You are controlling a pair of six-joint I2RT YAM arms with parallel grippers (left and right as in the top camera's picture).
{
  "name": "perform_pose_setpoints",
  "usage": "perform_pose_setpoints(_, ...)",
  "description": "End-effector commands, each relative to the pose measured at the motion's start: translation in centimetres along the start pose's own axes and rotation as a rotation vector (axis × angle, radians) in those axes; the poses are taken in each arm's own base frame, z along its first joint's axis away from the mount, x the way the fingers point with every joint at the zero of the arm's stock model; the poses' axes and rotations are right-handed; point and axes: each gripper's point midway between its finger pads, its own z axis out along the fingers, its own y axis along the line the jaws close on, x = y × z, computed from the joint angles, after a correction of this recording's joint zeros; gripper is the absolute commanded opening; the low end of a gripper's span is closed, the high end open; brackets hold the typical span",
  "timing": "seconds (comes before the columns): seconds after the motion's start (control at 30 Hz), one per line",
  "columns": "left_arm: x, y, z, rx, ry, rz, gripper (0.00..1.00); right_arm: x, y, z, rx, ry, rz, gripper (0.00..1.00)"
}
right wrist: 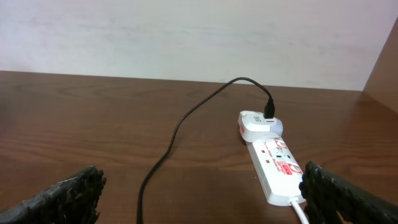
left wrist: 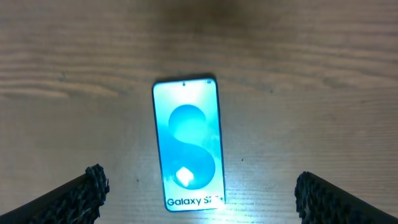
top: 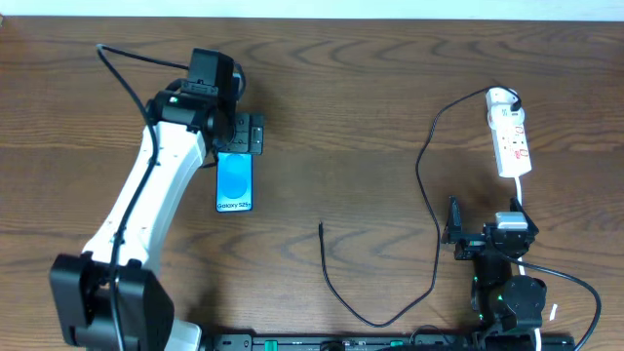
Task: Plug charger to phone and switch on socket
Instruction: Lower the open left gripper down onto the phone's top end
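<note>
The phone (top: pixel 235 182) lies flat, screen up and lit light blue, on the left half of the wooden table. My left gripper (top: pixel 241 136) hovers open over its far end; in the left wrist view the phone (left wrist: pixel 189 146) sits between the spread fingers of the left gripper (left wrist: pixel 200 188), untouched. The charger (top: pixel 421 175) runs from a white adapter (right wrist: pixel 255 124) in the socket (top: pixel 511 141), loops toward the front edge, and its plug tip (top: pixel 321 227) lies loose mid-table. My right gripper (top: pixel 492 234) is open just in front of the socket (right wrist: pixel 277 165), holding nothing.
The socket's white cord (top: pixel 522 195) runs back under my right arm. The charger cable (right wrist: pixel 174 134) crosses the table left of the right gripper (right wrist: pixel 202 186). A pale wall stands behind the table's far edge.
</note>
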Motion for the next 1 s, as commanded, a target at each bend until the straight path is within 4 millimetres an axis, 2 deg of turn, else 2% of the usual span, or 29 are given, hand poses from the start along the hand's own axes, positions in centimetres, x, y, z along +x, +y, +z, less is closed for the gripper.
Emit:
perform_pose_setpoints(0.0, 0.2, 0.2, 0.8, -0.022, 0.037, -0.052, 0.98, 0.0, 0.2, 0.0, -0.005, -0.002, 0.009, 0.99)
perform_pose_setpoints(0.1, 0.8, 0.3, 1.6, -0.028, 0.072, -0.055, 0.98, 0.0, 0.2, 0.0, -0.005, -0.002, 0.009, 0.99)
perform_pose_setpoints(0.53, 0.5, 0.2, 1.7, -0.023, 0.063, -0.056, 0.98, 0.0, 0.2, 0.0, -0.005, -0.002, 0.009, 0.99)
perform_pose_setpoints(0.57, 0.5, 0.2, 1.7, -0.023, 0.063, -0.056, 0.82, 0.0, 0.2, 0.0, -0.005, -0.002, 0.009, 0.99)
perform_pose_setpoints(0.6, 0.5, 0.2, 1.7, -0.023, 0.063, -0.056, 0.54, 0.0, 0.2, 0.0, -0.005, -0.002, 0.009, 0.99)
perform_pose_setpoints(0.63, 0.5, 0.2, 1.7, -0.023, 0.063, -0.056, 0.36, 0.0, 0.2, 0.0, -0.005, -0.002, 0.009, 0.99)
perform_pose_setpoints(0.67, 0.5, 0.2, 1.7, -0.023, 0.063, -0.056, 0.35, 0.0, 0.2, 0.0, -0.005, -0.002, 0.009, 0.99)
perform_pose_setpoints(0.7, 0.5, 0.2, 1.7, -0.023, 0.063, -0.056, 0.47, 0.0, 0.2, 0.0, -0.005, -0.002, 0.009, 0.99)
perform_pose_setpoints(0.73, 0.5, 0.2, 1.7, -0.023, 0.063, -0.056, 0.73, 0.0, 0.2, 0.0, -0.005, -0.002, 0.009, 0.99)
perform_pose_setpoints(0.77, 0.5, 0.2, 1.7, -0.023, 0.063, -0.056, 0.84, 0.0, 0.2, 0.0, -0.005, -0.002, 0.009, 0.99)
perform_pose_setpoints(0.83, 0.6, 0.2, 1.7, -0.023, 0.067, -0.056, 0.91, 0.0, 0.2, 0.0, -0.005, -0.002, 0.009, 0.99)
perform_pose_setpoints(0.97, 1.7, 0.3, 1.7, -0.030, 0.106, -0.054, 0.95, 0.0, 0.2, 0.0, -0.005, -0.002, 0.009, 0.99)
